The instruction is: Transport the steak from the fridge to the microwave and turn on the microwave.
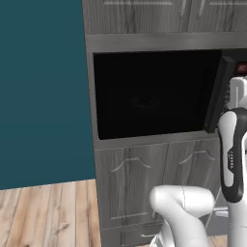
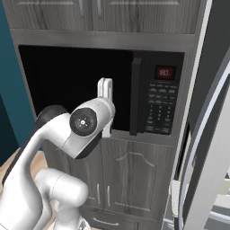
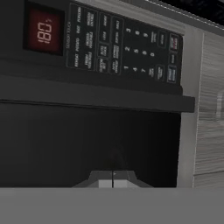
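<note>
The black microwave is built into grey wood-grain cabinets, and its dark glass door is closed. Its thick black handle runs beside the keypad, and red digits glow on the display. My gripper is shut, fingertips pressed together with nothing between them. It faces the glass door close up, just beside the handle. The hand view is rolled, so the handle lies across it. The steak is out of view. A fridge door with a curved silver handle stands open at the far right.
Grey cabinet doors sit below the microwave, and more cabinets above it. A teal wall and wooden floor lie to the left. The open fridge door crowds the right side.
</note>
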